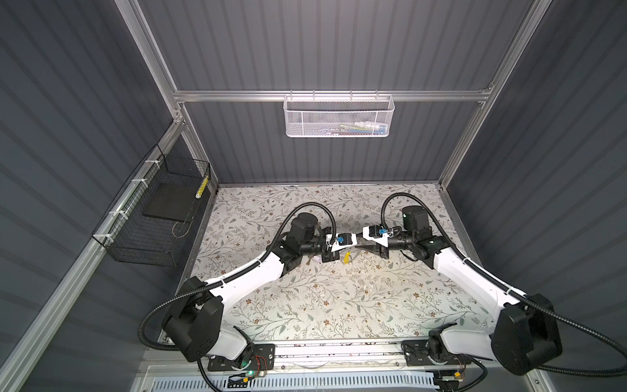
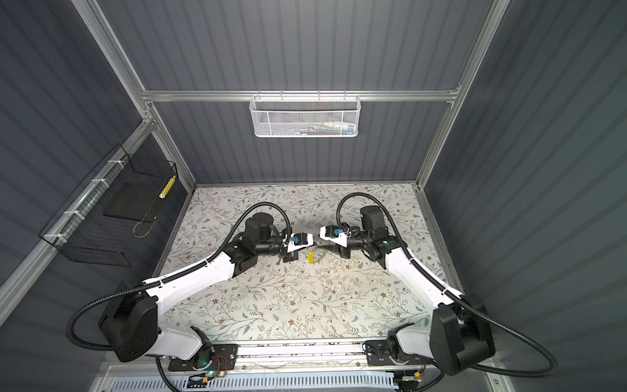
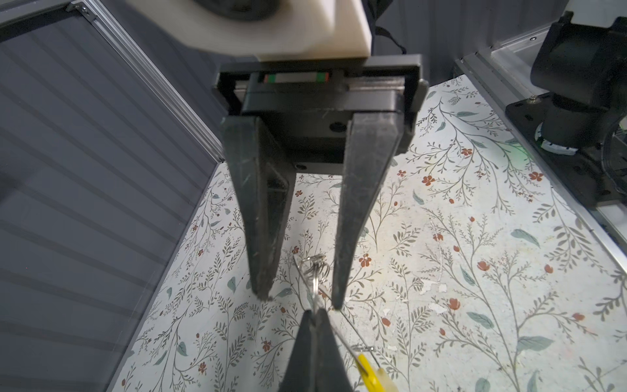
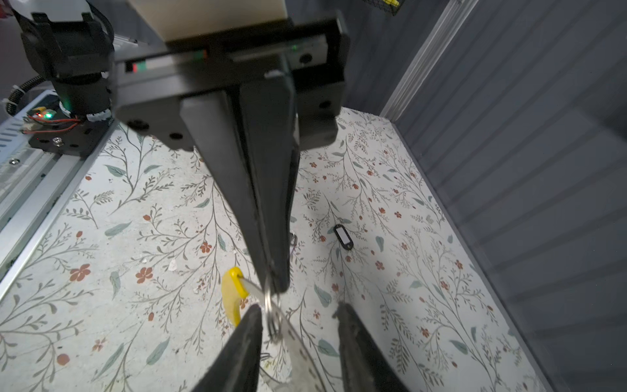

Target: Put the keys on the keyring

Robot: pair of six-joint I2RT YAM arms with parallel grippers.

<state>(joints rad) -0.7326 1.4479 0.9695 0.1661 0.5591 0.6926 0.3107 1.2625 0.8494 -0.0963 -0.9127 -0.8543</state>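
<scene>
Left gripper (image 3: 314, 314) pinched shut on the keyring (image 3: 317, 288), right gripper (image 3: 300, 301) parted and empty: you risk the thin hoop pivoting or slipping out.

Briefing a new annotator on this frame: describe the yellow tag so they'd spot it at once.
Start at the floral tabletop; mid-table the left gripper and right gripper meet tip to tip. Right beside that meeting point is the yellow tag, on the keyring the shut left gripper pinches. It is the only bright yellow thing on the table; the other loose tag is black-rimmed with a white centre.
</scene>
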